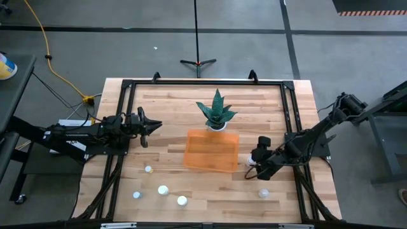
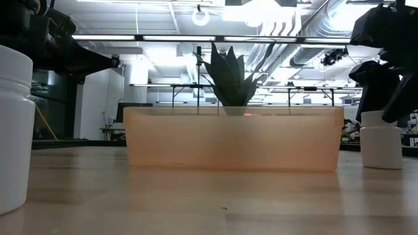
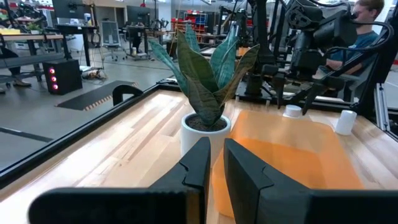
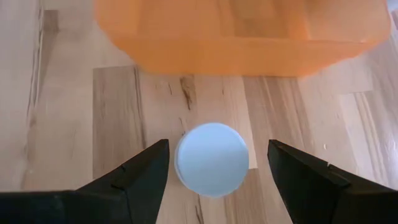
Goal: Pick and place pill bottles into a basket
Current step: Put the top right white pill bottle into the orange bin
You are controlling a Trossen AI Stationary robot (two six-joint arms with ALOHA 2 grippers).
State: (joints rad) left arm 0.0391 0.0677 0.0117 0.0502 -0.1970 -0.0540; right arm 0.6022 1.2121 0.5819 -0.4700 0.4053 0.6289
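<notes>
Tabletop: right tool point(image 4: 212, 163) straddles bottle point(image 4: 212, 158).

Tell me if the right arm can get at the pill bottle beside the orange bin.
Probably yes: the right pincer hangs open straight above the bottle, fingers either side, nothing between, bin just beyond.
</notes>
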